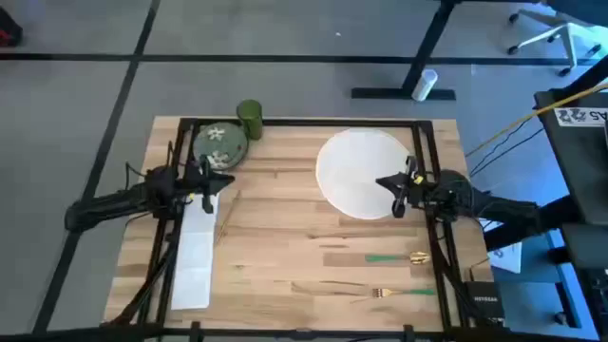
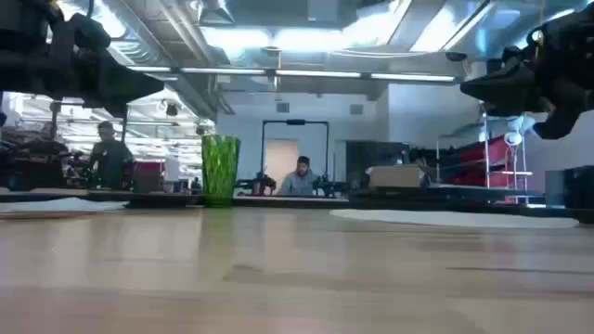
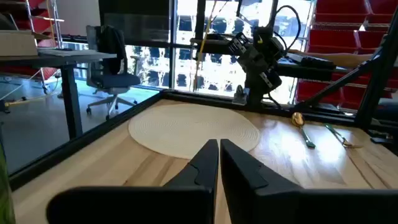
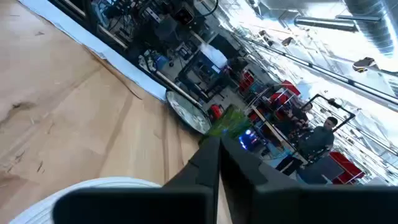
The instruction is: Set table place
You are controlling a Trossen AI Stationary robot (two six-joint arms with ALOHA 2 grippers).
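On the table, the left gripper, fingers pressed together, hovers beside the patterned plate and green cup; a careless reach could topple the cup. The right gripper, likewise closed, could drag the white placemat.

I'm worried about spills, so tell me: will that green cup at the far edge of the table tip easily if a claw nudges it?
Probably, if hit high. The green cup stands upright, taller than wide, so a push near its rim would likely topple it; low down it may slide on the smooth table. It looks like ribbed glass, so possibly fragile.
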